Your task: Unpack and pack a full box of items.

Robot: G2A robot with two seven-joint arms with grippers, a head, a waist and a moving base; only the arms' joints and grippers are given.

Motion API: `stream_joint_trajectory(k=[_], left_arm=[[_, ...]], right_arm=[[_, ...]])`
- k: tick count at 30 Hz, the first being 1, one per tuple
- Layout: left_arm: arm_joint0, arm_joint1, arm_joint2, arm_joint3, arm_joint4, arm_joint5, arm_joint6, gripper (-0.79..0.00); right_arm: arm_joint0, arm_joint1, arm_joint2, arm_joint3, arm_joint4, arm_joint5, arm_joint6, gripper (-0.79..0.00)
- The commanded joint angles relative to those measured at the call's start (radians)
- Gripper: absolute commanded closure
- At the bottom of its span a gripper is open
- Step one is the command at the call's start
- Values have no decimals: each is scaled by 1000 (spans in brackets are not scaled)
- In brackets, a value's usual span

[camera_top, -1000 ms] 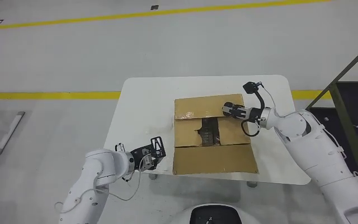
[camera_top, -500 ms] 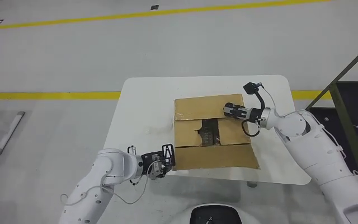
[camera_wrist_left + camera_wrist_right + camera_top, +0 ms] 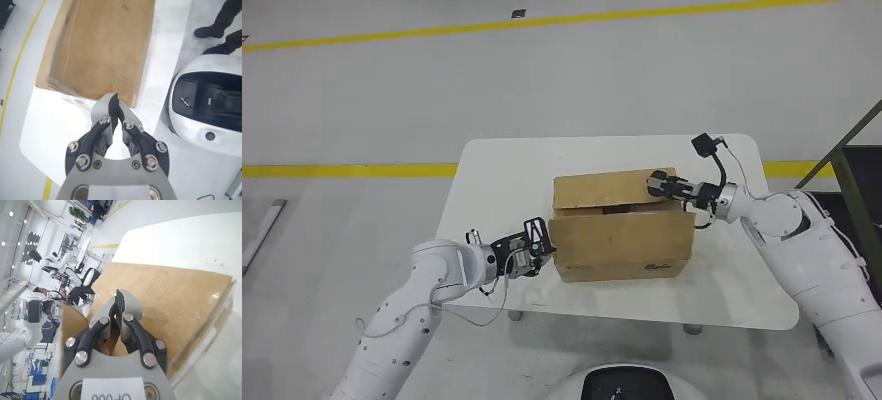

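1. White bench (image 3: 497,185) with rounded corners. It stands on a pale grey floor (image 3: 362,100) marked with yellow lines (image 3: 342,170).
2. Cardboard box (image 3: 617,245) is mid-bench. Its near panel stands upright and its far flap (image 3: 170,291) lies folded inward.
3. My left fingers (image 3: 114,99) are clenched and empty, at the box's left lower corner. Can't tell if they touch it.
4. My right fingers (image 3: 119,298) are clenched at the box's far right top edge. Can't tell whether cardboard is pinched between them.
5. Contents are hidden; a dark slot shows at the top.
6. Box is plain matte brown with corrugated edges. Finger pads are black and ribbed.
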Motion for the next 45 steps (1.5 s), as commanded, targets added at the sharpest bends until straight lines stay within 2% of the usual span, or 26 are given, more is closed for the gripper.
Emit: stream_joint_trajectory(k=[1,6,14,17,18,19,20,21,22,23,24,25,26,33,37,45], left_arm=[[-25,-13,31,23,23,41,13,-3],[-67,-45,88,80,21,146,18,0],[-96,-71,124,117,7,195,-21,0],[-95,-75,123,119,1,208,-40,-9],[-94,-75,122,119,3,210,-48,-139],[-91,-76,119,118,0,210,-50,-129],[-89,-76,116,115,1,209,-53,-160],[-86,-75,112,114,3,212,-58,-268],[-82,-75,109,110,-2,213,-62,-212],[-79,-75,104,106,-4,215,-65,-234],[-75,-75,99,104,-5,230,-74,-305],[-72,-75,92,104,-9,249,-86,-462],[-70,-75,87,99,-12,264,-99,-785],[-30,-78,37,37,-82,465,-242,-785],[9,-72,10,1,-33,529,-283,-785],[41,-81,9,61,13,605,-282,-785]], right_arm=[[5,6,21,3,-8,1,-2,0],[-9,16,27,-32,-99,-26,-23,0],[-61,12,-27,-130,-203,-30,-97,0],[-73,3,-67,-125,-240,-3,-138,0],[-68,0,-81,-120,-261,8,-148,0],[-64,-2,-94,-118,-285,9,-162,0],[-64,-5,-104,-112,-290,13,-176,0],[-63,-8,-113,-105,-292,19,-184,0],[-59,-10,-121,-99,-307,25,-193,0],[-57,-12,-129,-93,-316,27,-200,0],[-56,-15,-134,-88,-312,29,-206,0],[-54,-16,-140,-85,-318,30,-209,0],[-52,-17,-145,-81,-330,32,-214,0],[-55,-24,-158,-74,-341,42,-245,0],[-55,-26,-159,-75,-331,41,-243,0],[-52,-28,-157,-73,-330,35,-230,0]])
